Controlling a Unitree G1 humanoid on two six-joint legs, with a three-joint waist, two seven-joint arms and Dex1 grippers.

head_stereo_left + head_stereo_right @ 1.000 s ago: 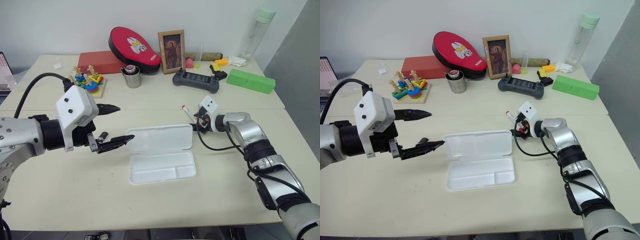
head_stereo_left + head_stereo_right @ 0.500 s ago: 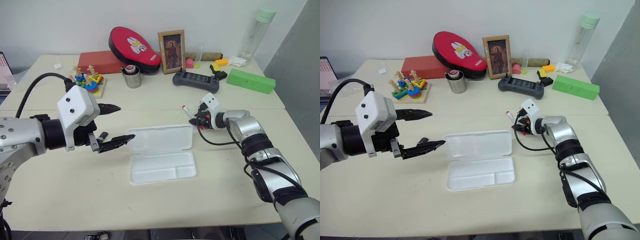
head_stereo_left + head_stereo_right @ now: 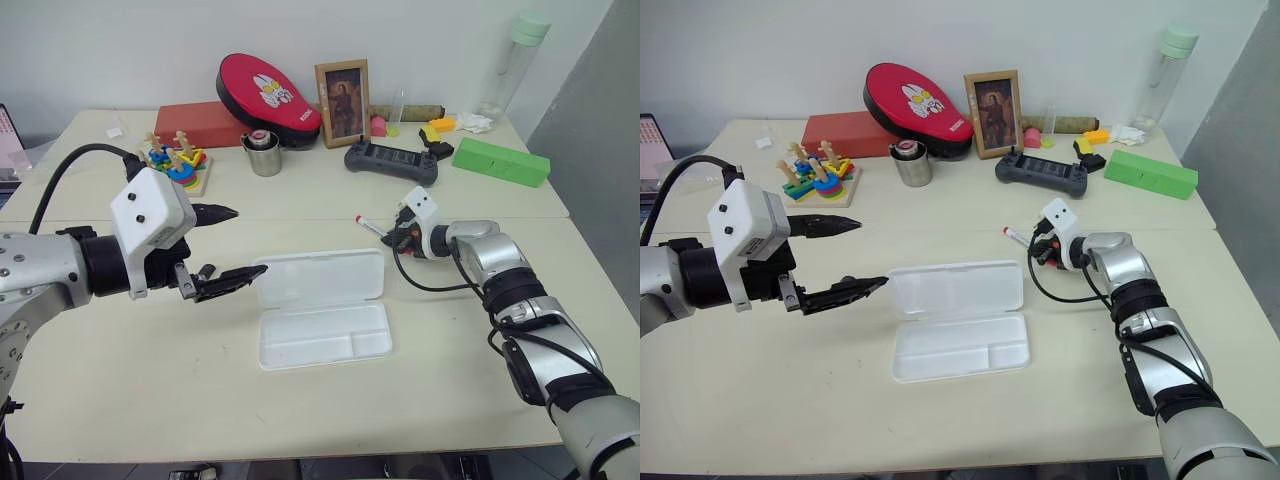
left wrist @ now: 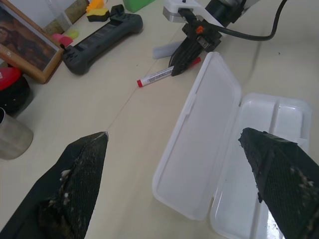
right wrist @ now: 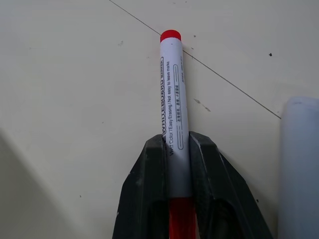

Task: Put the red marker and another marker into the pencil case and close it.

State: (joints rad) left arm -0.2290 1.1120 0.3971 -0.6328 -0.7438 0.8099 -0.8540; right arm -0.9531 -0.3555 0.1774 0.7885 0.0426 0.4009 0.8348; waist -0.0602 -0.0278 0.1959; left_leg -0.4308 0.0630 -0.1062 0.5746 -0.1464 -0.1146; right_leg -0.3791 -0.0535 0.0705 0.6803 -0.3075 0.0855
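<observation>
The red marker, a slim white barrel with red ends, lies low over the table just behind the right end of the pencil case. My right gripper is shut on it near its cap end. Another marker, pale lilac and thick, lies on the table close beside that gripper. The white pencil case lies open at the table's middle, its lid flat at the back and its divided tray toward me, with nothing inside. My left gripper hovers open, left of the case's lid.
Along the back of the table stand a wooden stacking toy, a metal cup, a red box, a red pad, a picture frame, a black controller, a green box and a bottle.
My right gripper has closed on the red marker, and the marker's free end has swung to the left. The left arm has stayed where it was.
</observation>
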